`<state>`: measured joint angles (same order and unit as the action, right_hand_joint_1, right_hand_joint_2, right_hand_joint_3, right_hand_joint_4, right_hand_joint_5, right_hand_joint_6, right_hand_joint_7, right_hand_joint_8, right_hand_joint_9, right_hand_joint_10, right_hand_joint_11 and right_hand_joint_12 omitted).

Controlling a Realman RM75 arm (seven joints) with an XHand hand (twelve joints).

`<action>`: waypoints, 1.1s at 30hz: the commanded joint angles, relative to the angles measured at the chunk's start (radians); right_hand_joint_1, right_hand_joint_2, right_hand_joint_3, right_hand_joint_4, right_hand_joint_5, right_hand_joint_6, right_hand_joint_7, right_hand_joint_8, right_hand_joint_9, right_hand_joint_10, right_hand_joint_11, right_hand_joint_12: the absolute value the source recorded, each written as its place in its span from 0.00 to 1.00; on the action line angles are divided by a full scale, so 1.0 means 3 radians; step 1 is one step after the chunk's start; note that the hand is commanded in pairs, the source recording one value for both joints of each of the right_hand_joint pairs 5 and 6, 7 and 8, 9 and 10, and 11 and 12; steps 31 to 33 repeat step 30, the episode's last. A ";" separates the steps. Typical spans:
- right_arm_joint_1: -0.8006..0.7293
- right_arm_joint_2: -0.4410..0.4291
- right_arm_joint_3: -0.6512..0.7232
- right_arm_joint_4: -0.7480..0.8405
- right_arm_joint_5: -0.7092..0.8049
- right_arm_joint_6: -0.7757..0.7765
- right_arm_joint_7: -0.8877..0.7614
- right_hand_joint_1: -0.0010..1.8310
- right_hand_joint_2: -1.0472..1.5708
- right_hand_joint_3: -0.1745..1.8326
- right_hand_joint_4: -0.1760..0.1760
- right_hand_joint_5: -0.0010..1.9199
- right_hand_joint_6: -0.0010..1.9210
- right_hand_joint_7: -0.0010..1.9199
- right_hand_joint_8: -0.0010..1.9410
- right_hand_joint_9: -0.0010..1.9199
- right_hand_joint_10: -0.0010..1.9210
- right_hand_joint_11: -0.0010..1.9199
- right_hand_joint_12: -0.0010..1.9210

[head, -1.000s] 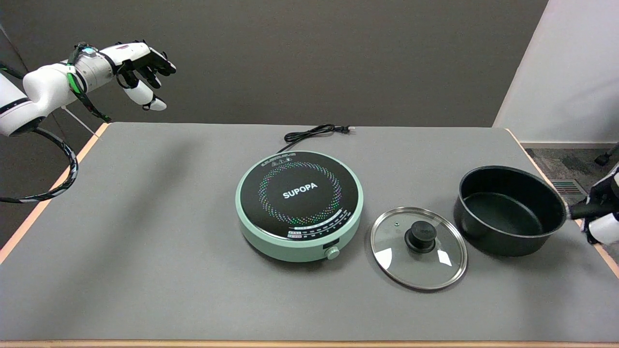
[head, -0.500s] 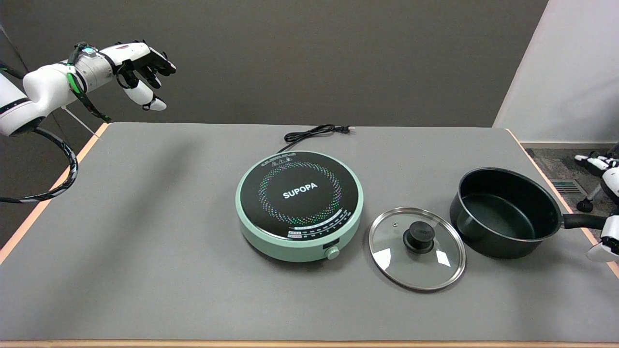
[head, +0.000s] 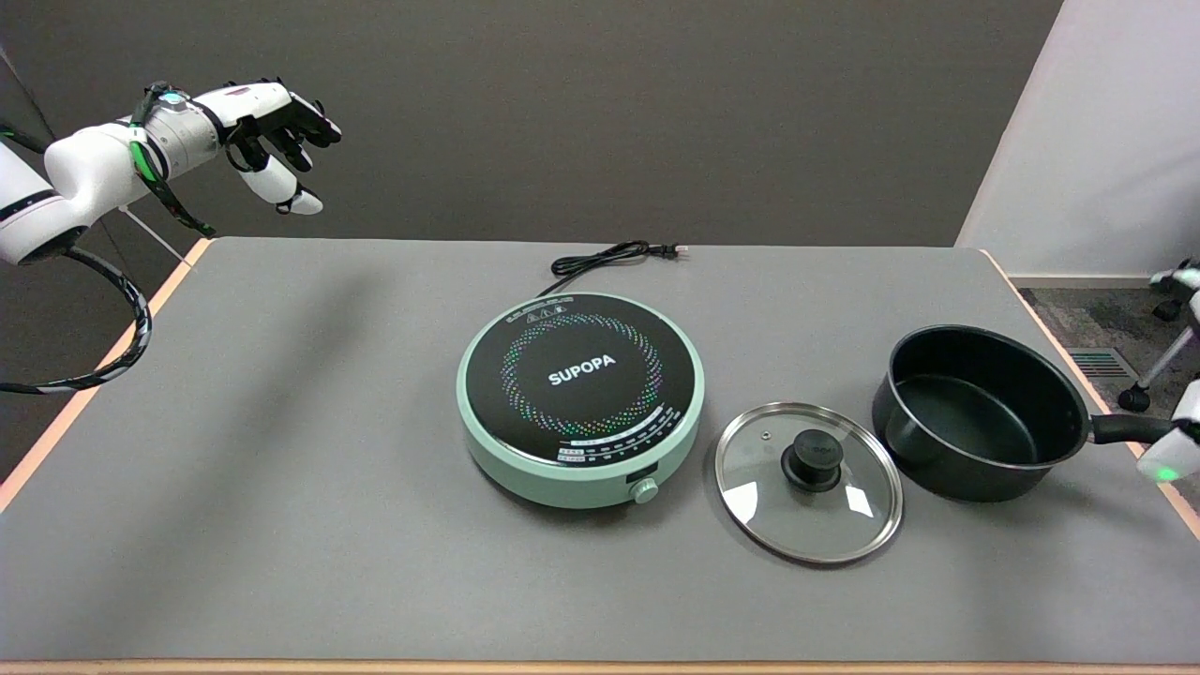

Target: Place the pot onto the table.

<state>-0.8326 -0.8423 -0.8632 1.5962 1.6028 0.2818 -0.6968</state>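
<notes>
The black non-stick pot point(head: 980, 412) is sitting flat on the grey table point(head: 281, 469), off the cooker; the right hand point(head: 1179, 441) is opened, grasping nothing

Sitting on the grey table point(head: 281, 450) are one black pot point(head: 980, 412), just beside the right hand point(head: 1177, 441) on its left; one glass lid point(head: 809, 482), lying farther left of that hand; one green induction cooker point(head: 579, 398), farther left again; and one black power cord point(head: 609, 257), trailing behind the cooker, well apart from the hand.
</notes>
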 commanded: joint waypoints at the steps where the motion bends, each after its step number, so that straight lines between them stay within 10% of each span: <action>1: -0.0007 0.0012 0.0580 0.0369 -0.0001 0.0201 -0.0037 0.61 0.00 0.48 0.26 0.13 0.13 0.13 0.13 0.13 0.13 0.13 0.13; 33: 0.0249 0.0230 -0.0048 0.0852 0.0086 0.1068 -0.0051 0.63 0.00 0.48 0.38 0.07 0.07 0.07 0.07 0.07 0.07 0.07 0.07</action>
